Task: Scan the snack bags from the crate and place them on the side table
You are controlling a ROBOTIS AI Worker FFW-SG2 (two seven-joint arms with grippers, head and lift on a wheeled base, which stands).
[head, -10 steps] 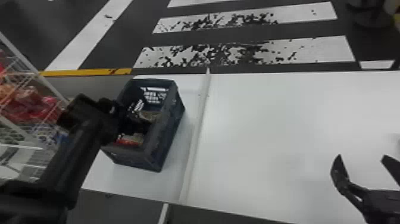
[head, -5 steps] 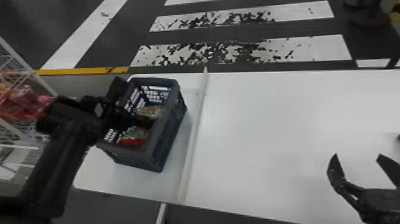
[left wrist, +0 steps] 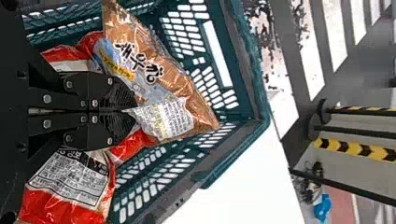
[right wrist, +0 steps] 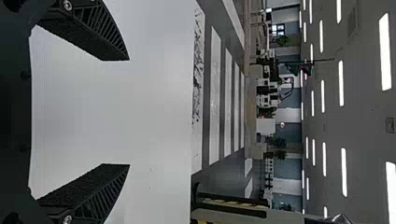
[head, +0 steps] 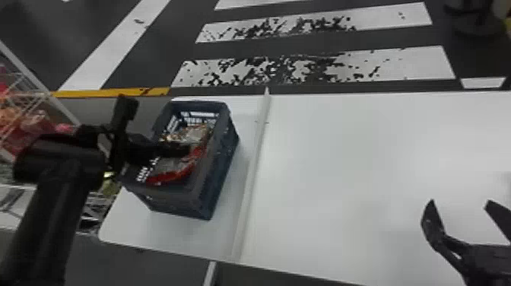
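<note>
"Left hand [head: 185,150]?"
"Down in the crate [head: 203,196], pinching a corner of the brown snack bag [left wrist: 175,81]."
"Crate?"
"On the left part of the table [head: 365,171], upright, just beside the pale strip [head: 250,182]."
"Other stock?"
"Red bags [left wrist: 60,207] in the crate too, next to and partly under the brown snack bag."
"Right hand [head: 461,202]?"
"Over the table, near right. Spread wide."
"Far left?"
"Wire rack [head: 42,85] with red and orange packs [head: 32,121]. Next!"
</note>
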